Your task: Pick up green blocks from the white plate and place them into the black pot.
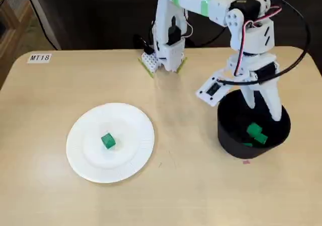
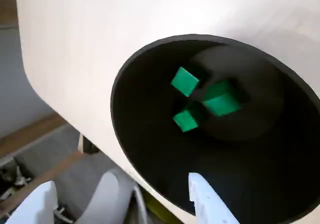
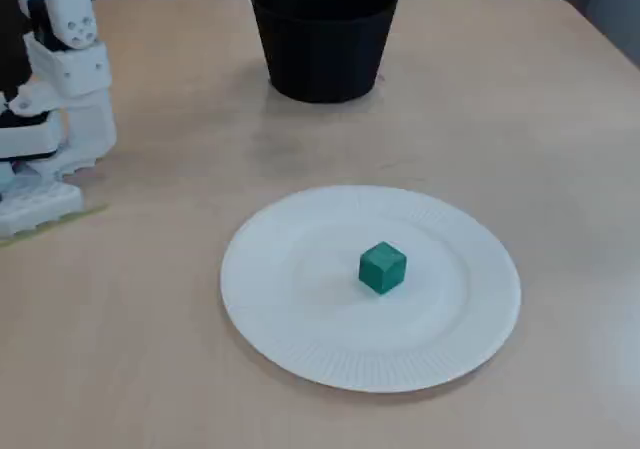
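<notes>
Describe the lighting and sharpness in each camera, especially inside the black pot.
Wrist view: the black pot is dark inside, yet its three green blocks show bright and clear. In a fixed view, even light, the white plate slightly soft. In a fixed view, a faint shadow lies before the black pot.

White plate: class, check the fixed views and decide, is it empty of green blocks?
No: one green block sits near the middle of the white plate.
</notes>
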Motion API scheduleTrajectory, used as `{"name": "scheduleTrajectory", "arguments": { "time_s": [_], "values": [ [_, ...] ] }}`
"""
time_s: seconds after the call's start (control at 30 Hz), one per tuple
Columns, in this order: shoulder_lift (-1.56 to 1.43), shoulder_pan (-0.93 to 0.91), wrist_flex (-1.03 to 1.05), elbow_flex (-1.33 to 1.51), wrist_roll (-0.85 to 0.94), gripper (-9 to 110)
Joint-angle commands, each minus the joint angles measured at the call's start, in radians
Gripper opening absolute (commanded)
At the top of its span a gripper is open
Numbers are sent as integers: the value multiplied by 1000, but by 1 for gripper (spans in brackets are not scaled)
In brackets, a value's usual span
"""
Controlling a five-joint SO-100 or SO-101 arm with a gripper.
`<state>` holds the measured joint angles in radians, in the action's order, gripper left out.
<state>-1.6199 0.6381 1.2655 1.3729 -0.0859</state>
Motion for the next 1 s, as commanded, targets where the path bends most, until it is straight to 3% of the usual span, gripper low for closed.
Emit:
{"name": "scheduleTrajectory", "arguments": {
  "time_s": [0.0,0.07,0.3,0.5,0.63,0.77,0.97],
  "values": [
    [-83,-57,25,-9,32,4],
    [-120,-120,49,-9,51,-2],
    [-245,-526,207,2,-58,-2],
    [-244,-816,273,103,-319,-2],
    [-209,-923,313,169,-517,-2],
    [-153,-994,322,170,-603,-2],
    [-69,-1065,359,163,-581,19]
  ]
}}
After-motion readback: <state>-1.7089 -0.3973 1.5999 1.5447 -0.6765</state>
